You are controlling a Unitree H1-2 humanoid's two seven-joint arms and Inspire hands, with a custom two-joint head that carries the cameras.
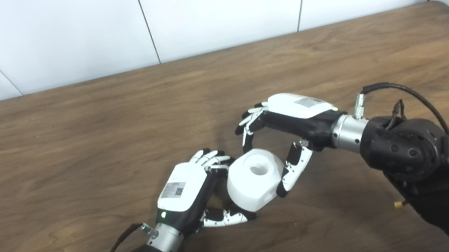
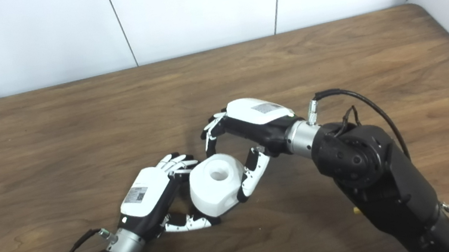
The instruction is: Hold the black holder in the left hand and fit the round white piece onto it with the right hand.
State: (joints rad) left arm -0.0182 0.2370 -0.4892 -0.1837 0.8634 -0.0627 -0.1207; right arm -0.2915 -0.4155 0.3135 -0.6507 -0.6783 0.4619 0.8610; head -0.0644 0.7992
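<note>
A wooden table (image 1: 77,128) seen from above, with two robot arms reaching in from the bottom edge. On the left, the left hand (image 1: 185,187) lies low near the tabletop, its fingers and thumb curled around the near-left side of the round white piece (image 1: 253,179), a chunky white cylinder with a hole in its upper face. The black holder cannot be made out; it may be hidden under the white piece or inside the left hand's grasp, so whether the left hand is clamped on it cannot be told. To the right, the right hand (image 1: 281,131) arches over the white piece: its thumb rests against the piece's right side while its fingers (image 1: 250,122) curve apart just above and behind, not clearly touching. The risk, as it appears, is that with only the thumb pressing, the piece could tilt or roll off its seat, or be pushed sideways against the left hand and jam crooked.
</note>
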